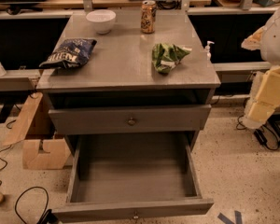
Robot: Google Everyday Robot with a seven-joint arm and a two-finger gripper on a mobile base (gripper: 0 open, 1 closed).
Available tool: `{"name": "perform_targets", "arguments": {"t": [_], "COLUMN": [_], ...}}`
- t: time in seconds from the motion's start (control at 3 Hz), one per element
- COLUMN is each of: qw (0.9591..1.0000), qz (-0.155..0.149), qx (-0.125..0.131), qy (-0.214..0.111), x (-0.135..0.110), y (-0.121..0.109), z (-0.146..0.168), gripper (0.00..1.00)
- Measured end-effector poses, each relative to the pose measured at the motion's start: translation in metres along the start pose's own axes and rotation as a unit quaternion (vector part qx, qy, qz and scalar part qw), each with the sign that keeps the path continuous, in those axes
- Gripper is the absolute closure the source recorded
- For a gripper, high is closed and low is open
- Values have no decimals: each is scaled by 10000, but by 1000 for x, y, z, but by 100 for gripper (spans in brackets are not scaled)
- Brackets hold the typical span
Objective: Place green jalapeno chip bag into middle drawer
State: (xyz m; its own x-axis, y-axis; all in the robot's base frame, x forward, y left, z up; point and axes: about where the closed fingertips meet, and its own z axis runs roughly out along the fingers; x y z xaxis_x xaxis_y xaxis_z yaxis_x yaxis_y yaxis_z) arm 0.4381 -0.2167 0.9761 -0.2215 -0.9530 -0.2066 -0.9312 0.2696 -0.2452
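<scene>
The green jalapeno chip bag [168, 56] lies crumpled on the grey cabinet top [126, 64], right of centre and near the front edge. The middle drawer [133, 204] is pulled wide open below it, showing a bare flat grey floor, low side walls and a small round knob [136, 215] on its front. My arm comes in at the right edge of the view, beside the cabinet. My gripper [252, 38] is at the arm's upper end, right of the bag and apart from it, well above the cabinet top.
A dark blue chip bag [70, 52], a white bowl [101, 21] and a drink can [148, 17] also sit on the top. A pump bottle [208, 49] stands off its right edge. A shut drawer with a brass knob [131, 121] is above the open one. A cardboard box and cables lie on the floor at left.
</scene>
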Motion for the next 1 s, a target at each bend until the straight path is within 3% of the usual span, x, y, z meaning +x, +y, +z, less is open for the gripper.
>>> {"name": "perform_targets", "arguments": {"t": [0.33, 0.67, 1.0], "qw": [10000, 9976, 9869], "qz": [2, 372, 1085], "qx": [50, 175, 403], "qy": [-63, -553, -1125], "x": [-3, -17, -40], "y": [-4, -36, -87], "z": [1, 13, 35], "gripper": [0, 0, 0]}}
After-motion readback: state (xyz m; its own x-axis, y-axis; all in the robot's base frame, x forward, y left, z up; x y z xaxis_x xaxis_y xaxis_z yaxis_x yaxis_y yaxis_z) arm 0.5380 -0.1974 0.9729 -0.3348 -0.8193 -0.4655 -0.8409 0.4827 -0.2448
